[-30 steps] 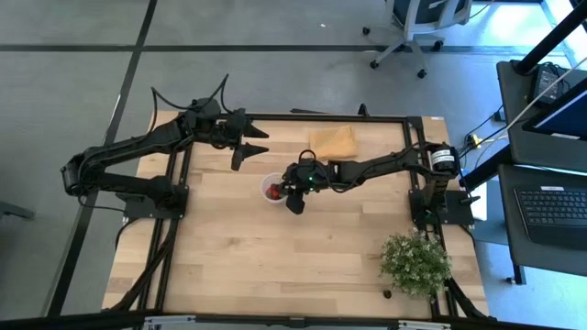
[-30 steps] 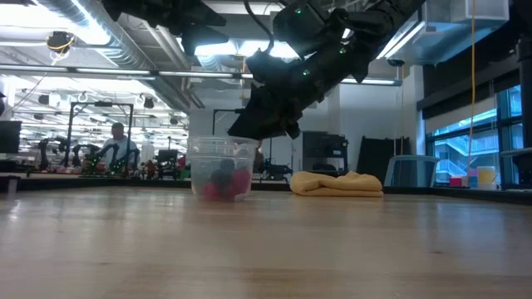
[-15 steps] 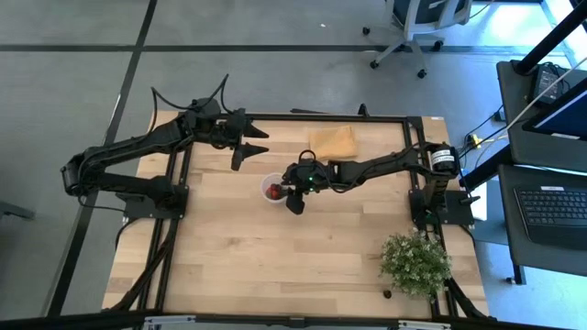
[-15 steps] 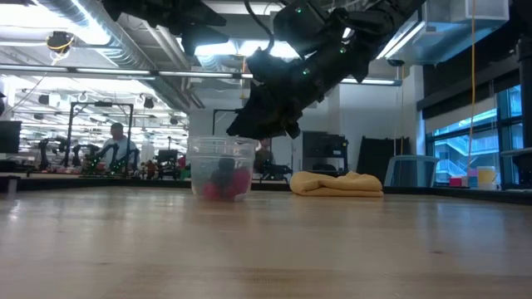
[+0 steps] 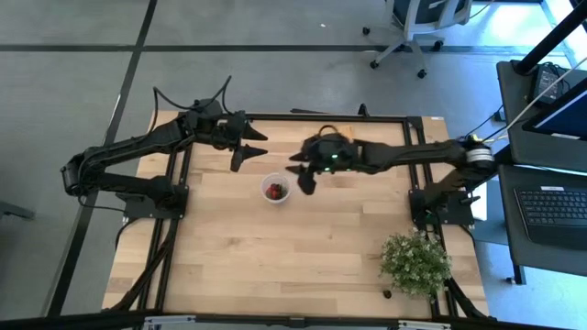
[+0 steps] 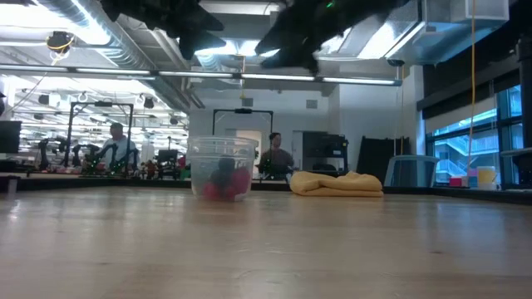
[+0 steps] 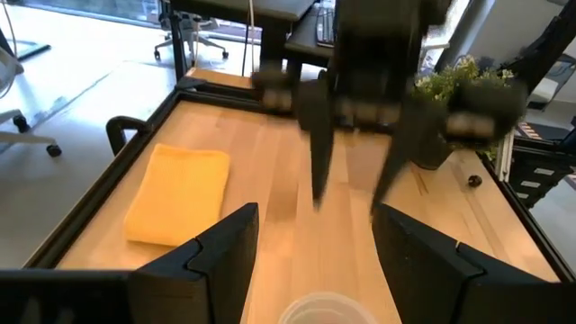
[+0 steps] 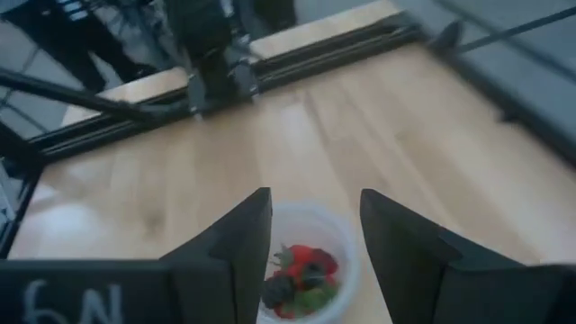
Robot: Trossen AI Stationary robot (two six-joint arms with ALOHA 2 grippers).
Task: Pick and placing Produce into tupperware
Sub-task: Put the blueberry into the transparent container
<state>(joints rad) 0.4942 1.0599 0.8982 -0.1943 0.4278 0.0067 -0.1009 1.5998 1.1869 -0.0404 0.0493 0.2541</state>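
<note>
While the right gripper (image 5: 305,180) hangs spread and empty above the cup (image 5: 276,190), fruit (image 8: 301,271) sits inside it mid-table; left gripper (image 5: 246,148) waits spread near the back edge

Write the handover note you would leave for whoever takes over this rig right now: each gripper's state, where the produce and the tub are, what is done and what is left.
Right gripper: open and empty, raised above the table just beside the tupperware, on the side of the yellow cloth.
Left gripper: open, empty, waiting in the air behind the tub.
Produce: red and dark pieces lie inside the tub, which stands upright near the table's middle.
Done: those pieces are in.
Left: one small dark item lies by the plant; too small to tell if it is produce. No other loose pieces show on the table.
</note>
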